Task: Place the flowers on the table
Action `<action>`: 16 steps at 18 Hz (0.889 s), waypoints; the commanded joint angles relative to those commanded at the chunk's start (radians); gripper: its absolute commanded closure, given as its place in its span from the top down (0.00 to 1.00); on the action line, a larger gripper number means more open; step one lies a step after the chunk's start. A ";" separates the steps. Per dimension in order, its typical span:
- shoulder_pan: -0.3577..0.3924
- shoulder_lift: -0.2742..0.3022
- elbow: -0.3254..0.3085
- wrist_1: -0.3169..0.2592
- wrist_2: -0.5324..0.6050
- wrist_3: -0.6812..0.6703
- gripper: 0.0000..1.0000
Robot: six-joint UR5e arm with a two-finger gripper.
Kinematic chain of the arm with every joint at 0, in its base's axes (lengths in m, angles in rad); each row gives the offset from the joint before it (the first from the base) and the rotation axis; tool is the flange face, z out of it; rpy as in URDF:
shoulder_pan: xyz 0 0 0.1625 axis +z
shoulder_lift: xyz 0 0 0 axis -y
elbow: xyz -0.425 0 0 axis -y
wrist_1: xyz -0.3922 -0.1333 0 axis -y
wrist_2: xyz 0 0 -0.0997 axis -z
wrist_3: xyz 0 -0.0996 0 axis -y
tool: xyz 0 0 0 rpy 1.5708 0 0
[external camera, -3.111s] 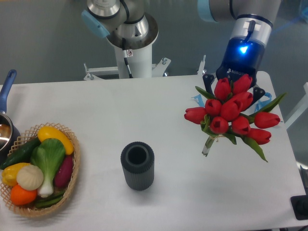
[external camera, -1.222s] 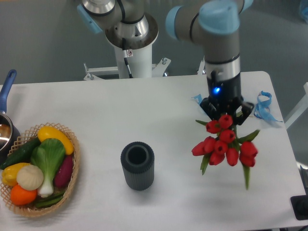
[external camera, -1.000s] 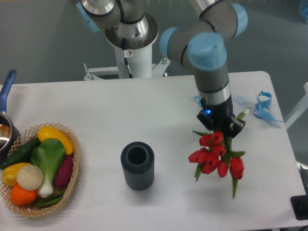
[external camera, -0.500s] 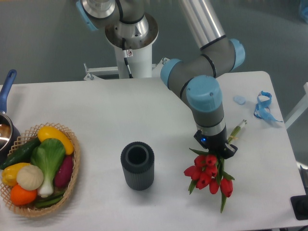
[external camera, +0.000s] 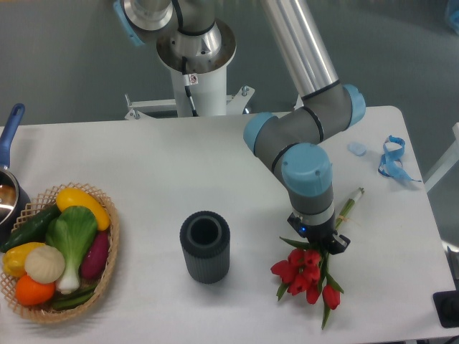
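Camera view | black two-finger gripper (external camera: 318, 244) clamps bunch of red tulips with green leaves (external camera: 307, 274) | blooms fan below it, low over white matte tabletop (external camera: 143, 165)

Bunch of red tulips with green leaves (external camera: 307, 271) gripped by black two-finger gripper (external camera: 317, 242), low over white matte tabletop (external camera: 143, 165); dark ribbed cylindrical vase (external camera: 205, 246) nearby.

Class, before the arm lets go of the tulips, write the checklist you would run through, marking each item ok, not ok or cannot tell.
1. The pincer holds the flowers: ok.
2. Flowers lie low over the table: ok; actual contact with it: cannot tell.
3. Flowers are clear of the grey vase: ok.
4. Flowers are inside the front table edge: ok, though the lowest bloom is near it.
5. Basket of vegetables is far from the drop spot: ok.
6. Blue ribbon is out of the way: ok.
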 joint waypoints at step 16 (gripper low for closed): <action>0.080 0.228 -0.014 -0.047 -0.164 -0.063 1.00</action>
